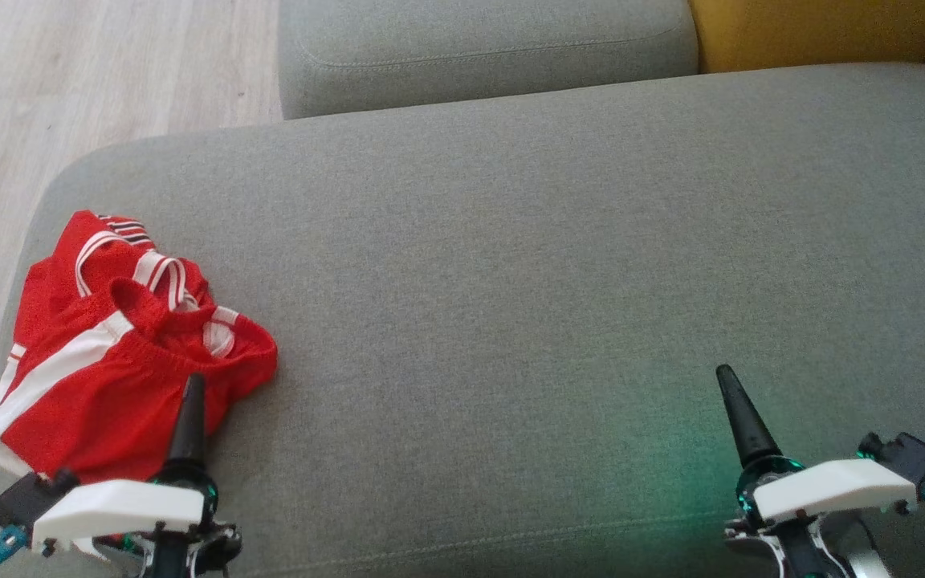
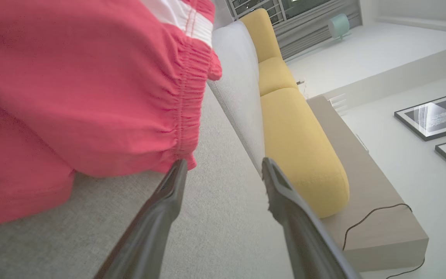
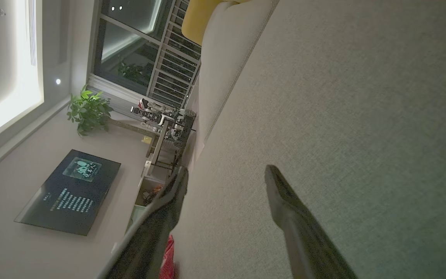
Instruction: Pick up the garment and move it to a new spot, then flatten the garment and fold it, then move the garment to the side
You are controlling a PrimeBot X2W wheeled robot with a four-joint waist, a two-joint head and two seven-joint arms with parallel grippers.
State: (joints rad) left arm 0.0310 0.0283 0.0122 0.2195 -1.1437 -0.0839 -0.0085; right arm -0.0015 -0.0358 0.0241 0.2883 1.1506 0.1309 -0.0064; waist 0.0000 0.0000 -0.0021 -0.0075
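Note:
A crumpled red garment [image 1: 101, 353] with white stripes lies at the left end of the grey sofa seat [image 1: 511, 281]. My left gripper [image 1: 193, 385] sits at the garment's near right edge, one dark finger lying over the red cloth. In the left wrist view the left gripper [image 2: 223, 166] is open, its left fingertip [image 2: 178, 170] right at the gathered waistband of the garment [image 2: 72, 97], with nothing between the fingers. My right gripper [image 1: 726, 377] hovers low over bare cushion at the lower right. The right gripper [image 3: 227, 170] is open and empty, and a scrap of the garment [image 3: 168, 255] shows behind it.
The seat's rounded left edge drops to a wooden floor [image 1: 69, 80] just beyond the garment. A grey back cushion [image 1: 486, 48] and a yellow cushion [image 1: 816, 32] line the far side. A yellow bolster [image 2: 300, 143] and a low table [image 2: 378, 201] with a cable stand past the sofa.

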